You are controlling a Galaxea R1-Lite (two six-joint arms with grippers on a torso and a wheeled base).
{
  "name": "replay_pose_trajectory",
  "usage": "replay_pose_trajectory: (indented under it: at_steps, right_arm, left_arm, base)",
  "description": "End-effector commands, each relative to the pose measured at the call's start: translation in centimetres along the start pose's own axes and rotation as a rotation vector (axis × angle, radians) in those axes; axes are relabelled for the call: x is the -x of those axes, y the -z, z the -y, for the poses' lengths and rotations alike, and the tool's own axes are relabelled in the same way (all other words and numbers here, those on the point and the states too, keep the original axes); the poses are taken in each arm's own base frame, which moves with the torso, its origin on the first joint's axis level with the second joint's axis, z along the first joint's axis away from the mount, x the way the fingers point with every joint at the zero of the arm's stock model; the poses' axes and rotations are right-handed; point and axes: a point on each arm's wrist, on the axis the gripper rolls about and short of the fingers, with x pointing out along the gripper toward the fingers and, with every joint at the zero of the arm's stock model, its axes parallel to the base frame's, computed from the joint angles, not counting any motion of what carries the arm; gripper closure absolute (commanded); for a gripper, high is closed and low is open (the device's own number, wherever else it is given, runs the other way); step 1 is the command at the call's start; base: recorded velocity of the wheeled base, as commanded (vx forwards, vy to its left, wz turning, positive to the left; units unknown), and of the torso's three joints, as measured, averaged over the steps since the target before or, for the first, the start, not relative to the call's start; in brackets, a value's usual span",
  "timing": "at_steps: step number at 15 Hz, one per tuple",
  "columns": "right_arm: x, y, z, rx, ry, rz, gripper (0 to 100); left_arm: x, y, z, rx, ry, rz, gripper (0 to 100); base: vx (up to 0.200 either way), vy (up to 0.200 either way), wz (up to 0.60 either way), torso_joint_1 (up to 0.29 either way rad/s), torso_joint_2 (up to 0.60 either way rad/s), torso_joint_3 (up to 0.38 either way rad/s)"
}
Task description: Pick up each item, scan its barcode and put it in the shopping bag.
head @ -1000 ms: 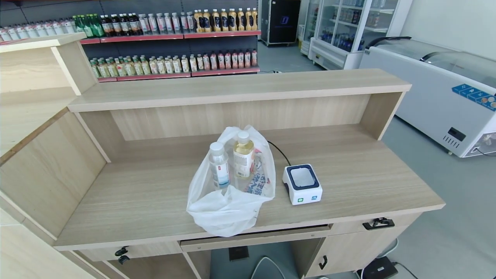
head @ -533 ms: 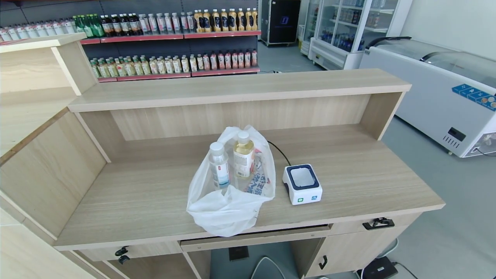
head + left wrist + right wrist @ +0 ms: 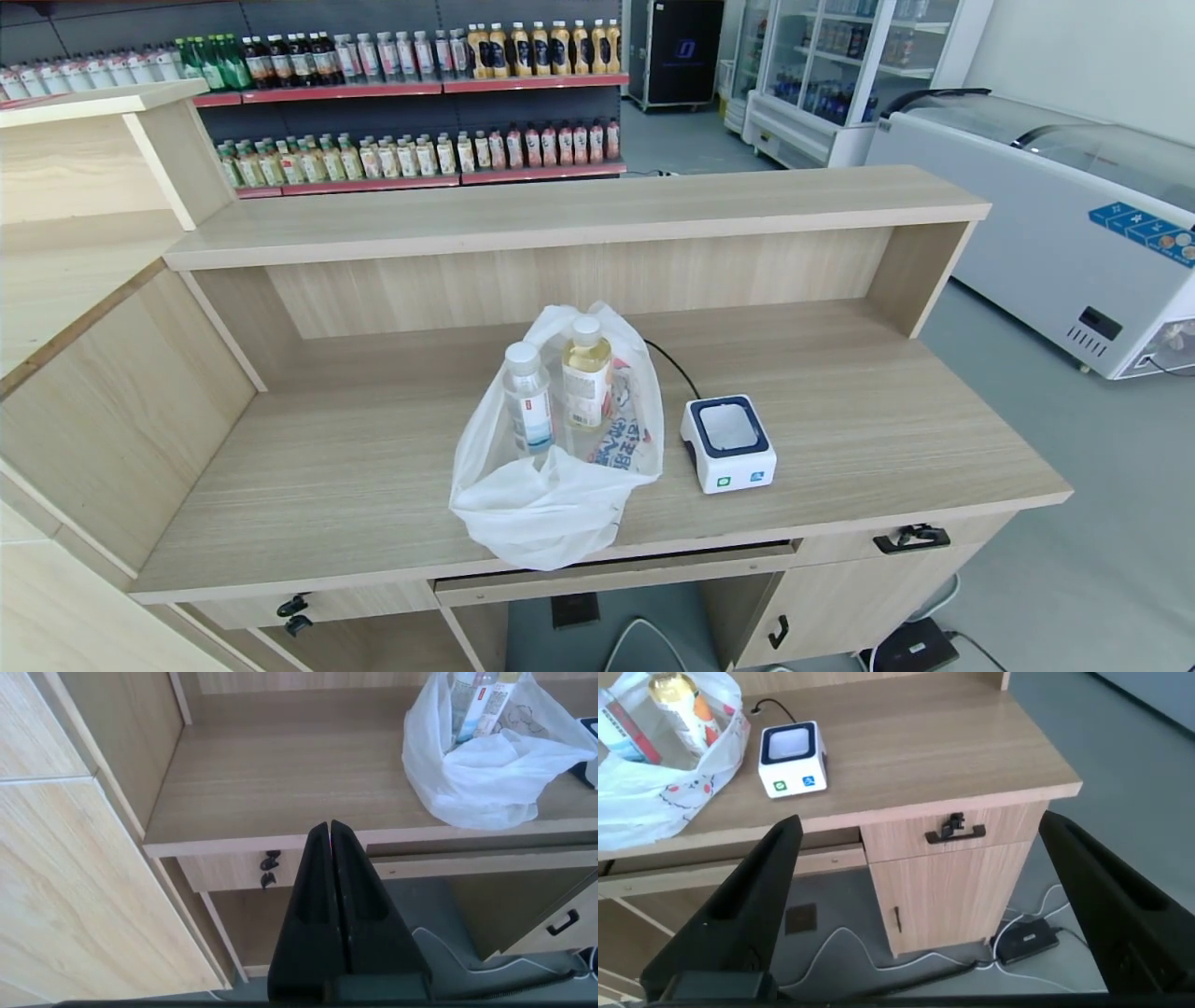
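Clearly a small shop: wooden checkout counter (image 3: 840, 420) with barcode scanner (image 3: 792, 758) just ahead of the right claw (image 3: 920, 826), shelves of bottled drinks (image 3: 411, 56) far beyond, glass-door coolers (image 3: 840, 65) and chest freezer (image 3: 1027, 215) off to its right.

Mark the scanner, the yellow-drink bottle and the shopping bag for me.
scanner (image 3: 727, 429), head view, on its top window.
yellow-drink bottle (image 3: 586, 392), head view, on its label.
shopping bag (image 3: 541, 504), head view, on its crumpled front wall.
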Motion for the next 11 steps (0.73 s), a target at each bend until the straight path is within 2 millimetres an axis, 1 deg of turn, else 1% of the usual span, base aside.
replay_pose_trajectory:
  at_steps: [1,11]
  right_arm:
    - [0.3,0.08,0.01,-0.002,-0.004,0.034,0]
    - [0.3,0.08,0.01,-0.002,-0.004,0.034,0]
  left_arm:
    - [0.0,0.0,0.0,-0.002,-0.001,0.0,100]
    - [0.0,0.0,0.0,0.0,-0.001,0.0,100]
  base:
    - [0.0,0.0,0.0,0.0,0.0,0.0]
    - [0.0,0.0,0.0,0.0,0.0,0.0]
